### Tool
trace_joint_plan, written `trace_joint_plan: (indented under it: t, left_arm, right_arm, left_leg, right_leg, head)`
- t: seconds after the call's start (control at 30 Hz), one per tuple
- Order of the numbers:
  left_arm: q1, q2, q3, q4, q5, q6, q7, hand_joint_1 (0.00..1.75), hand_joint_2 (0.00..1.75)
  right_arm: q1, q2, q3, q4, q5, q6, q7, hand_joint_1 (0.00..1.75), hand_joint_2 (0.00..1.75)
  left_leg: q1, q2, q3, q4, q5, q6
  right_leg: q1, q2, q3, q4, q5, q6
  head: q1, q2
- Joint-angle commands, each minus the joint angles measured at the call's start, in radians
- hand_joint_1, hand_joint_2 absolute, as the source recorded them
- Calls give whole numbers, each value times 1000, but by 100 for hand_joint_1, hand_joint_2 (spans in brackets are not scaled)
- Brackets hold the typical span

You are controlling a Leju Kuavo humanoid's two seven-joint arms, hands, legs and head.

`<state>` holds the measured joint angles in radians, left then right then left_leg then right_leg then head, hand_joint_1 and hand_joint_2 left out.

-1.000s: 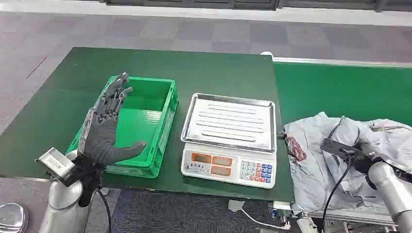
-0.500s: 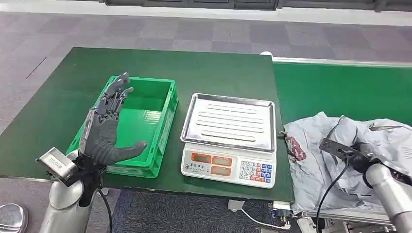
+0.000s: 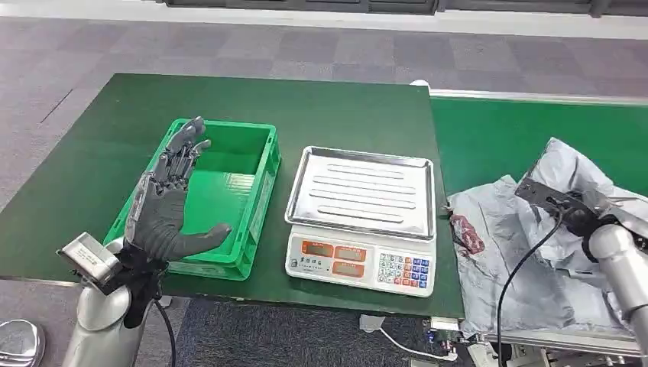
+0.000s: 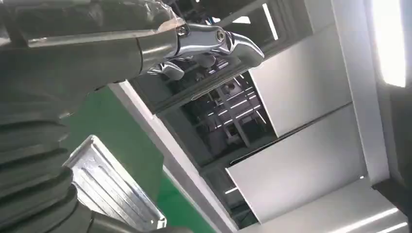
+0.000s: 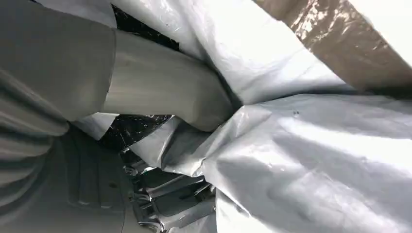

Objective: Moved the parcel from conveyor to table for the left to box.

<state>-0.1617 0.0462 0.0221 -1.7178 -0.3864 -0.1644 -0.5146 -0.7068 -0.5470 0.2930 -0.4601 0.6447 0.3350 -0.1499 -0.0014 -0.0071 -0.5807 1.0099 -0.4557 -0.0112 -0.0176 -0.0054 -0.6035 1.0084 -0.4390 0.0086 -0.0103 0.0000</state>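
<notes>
- The left hand (image 3: 164,206) is raised at the near left edge of the table (image 3: 344,107), fingers spread wide and holding nothing, just in front of the green box (image 3: 252,191). It is where it was a second ago, so it appears to be waiting for its turn.
- The weighing scale (image 3: 359,222) stands on the table to the right of the box, its steel tray bare.
- On the near right, the right hand (image 5: 160,97) is buried in the grey parcel (image 3: 520,252), thumb pressed into the plastic; the right wrist view shows film bunched around it, so it grips the bag.
- The change is here: a fold of the parcel that lay low a second ago now stands up behind the right wrist, and the wrist has risen and moved farther back. The bag's bulk still rests on the conveyor (image 3: 497,138).
- That suggests the lift has begun; the carry left to the table is yet to come.
</notes>
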Motion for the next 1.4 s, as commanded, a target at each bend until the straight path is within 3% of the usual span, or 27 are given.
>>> trace_joint_plan:
  t: [0.03, 0.53, 1.17, 1.4]
  left_arm:
    - [-8, -4, -9, 26, -5, -4, 5, 0, 175]
    - [-2, -30, 7, 20, -19, -2, -6, 0, 175]
    - [-16, -49, 27, 37, -9, 14, -36, 0, 175]
    - [-32, -56, 20, 41, -6, 12, -37, 0, 175]
  right_arm:
    - [-63, 28, -3, 45, 3, -4, 3, 175, 175]
    - [-243, 85, -62, 51, 58, -239, 59, 175, 175]
    - [-476, 111, -76, 54, 146, -314, 103, 175, 175]
    - [-500, 135, -68, 39, 159, -343, 101, 175, 175]
  left_leg:
    - [1, 3, 1, -1, -1, 0]
    - [0, 8, 1, -2, 0, -1]
    - [-2, 4, -3, 0, 0, 0]
    - [-1, 2, -2, 0, 0, 0]
  right_leg:
    - [1, 3, 1, -2, 1, -1]
    - [1, 7, -1, -3, 2, -1]
    - [-1, 4, -5, 1, 1, -1]
    - [-1, 2, -3, 0, 1, 0]
  head:
    - [0, 0]
    - [0, 0]
    - [0, 0]
    - [0, 0]
